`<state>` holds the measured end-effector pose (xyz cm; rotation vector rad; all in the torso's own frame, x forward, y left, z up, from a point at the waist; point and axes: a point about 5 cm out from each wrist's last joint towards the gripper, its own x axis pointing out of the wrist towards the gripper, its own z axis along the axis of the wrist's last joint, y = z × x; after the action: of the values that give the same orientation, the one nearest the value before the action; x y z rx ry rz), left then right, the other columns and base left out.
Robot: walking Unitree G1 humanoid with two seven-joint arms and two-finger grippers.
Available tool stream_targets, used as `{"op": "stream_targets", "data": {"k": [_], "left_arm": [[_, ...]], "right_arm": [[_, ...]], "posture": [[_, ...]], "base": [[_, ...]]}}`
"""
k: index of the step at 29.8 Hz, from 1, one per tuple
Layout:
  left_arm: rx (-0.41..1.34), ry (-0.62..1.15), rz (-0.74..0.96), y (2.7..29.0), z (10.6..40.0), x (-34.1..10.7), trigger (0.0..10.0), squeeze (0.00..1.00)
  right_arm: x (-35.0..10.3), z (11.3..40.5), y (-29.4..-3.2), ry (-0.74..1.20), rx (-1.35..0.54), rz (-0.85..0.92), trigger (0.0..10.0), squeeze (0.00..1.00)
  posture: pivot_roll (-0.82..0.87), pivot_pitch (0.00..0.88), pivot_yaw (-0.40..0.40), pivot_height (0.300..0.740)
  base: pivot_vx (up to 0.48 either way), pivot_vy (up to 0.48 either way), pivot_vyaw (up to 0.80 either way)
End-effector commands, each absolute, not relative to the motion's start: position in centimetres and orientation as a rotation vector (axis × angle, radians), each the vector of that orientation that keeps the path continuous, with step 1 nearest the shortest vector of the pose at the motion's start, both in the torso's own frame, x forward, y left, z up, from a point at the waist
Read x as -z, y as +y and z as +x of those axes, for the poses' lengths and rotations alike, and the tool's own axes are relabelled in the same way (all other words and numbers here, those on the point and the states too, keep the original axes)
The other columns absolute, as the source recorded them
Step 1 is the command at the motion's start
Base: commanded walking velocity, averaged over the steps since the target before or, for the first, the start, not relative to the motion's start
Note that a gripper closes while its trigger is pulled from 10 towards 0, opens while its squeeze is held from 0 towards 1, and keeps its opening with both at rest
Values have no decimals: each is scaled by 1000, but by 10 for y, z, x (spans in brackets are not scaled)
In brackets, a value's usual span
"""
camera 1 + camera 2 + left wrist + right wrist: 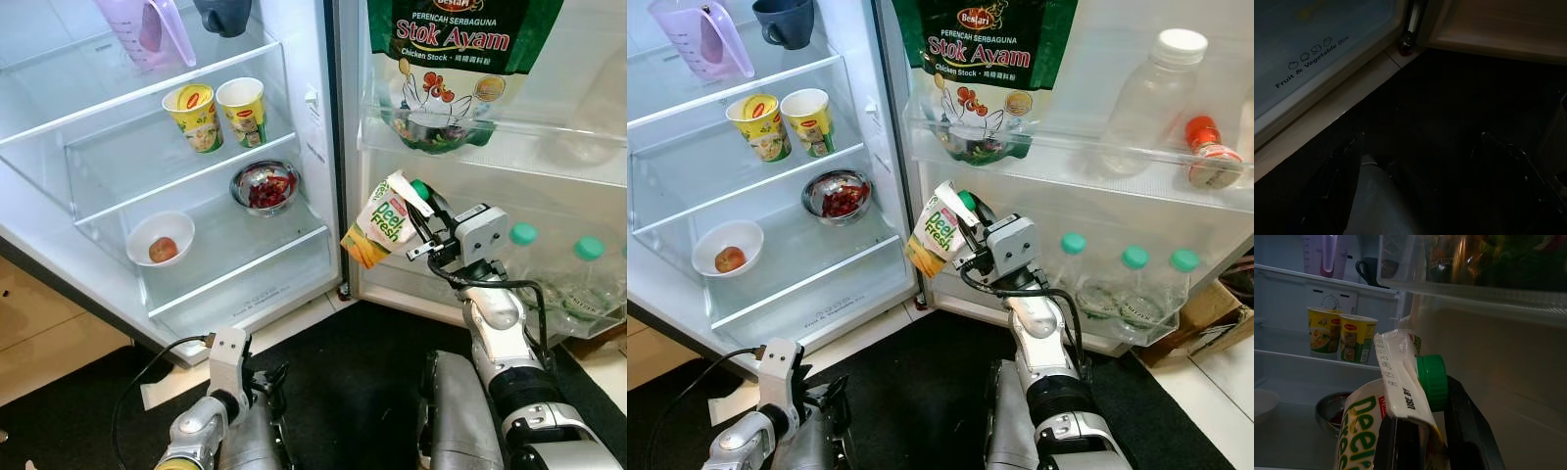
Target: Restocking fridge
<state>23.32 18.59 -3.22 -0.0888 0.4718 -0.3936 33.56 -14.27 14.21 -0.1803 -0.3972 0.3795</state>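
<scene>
Right arm raised, wrist angled up, right claw (419, 217) clamped tight on its load; left claw (1415, 147) hangs low, fingers apart.

Head stereo pair looks forward and down into open white fridge (294, 147); both eyes share shelves and door racks. Left wrist camera, low, faces dark floor mat (1459, 112). Right wrist camera sits close behind green-capped juice carton (1400, 396).
</scene>
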Motion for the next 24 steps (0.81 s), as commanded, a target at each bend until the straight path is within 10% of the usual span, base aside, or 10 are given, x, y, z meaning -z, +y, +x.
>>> {"op": "stream_targets", "data": {"k": [1,24], "left_arm": [[391,480,-74,193,227,34,10000,0],[411,456,-77,191,226,33,10000,0]], "right_arm": [[-146,332,-144,-442,-389,-189,10000,0],[-158,330,-176,-456,-453,-411,10000,0]], "posture": [[11,192,74,470],[8,221,75,470]], "base": [[0,0,0],[0,0,0]]}}
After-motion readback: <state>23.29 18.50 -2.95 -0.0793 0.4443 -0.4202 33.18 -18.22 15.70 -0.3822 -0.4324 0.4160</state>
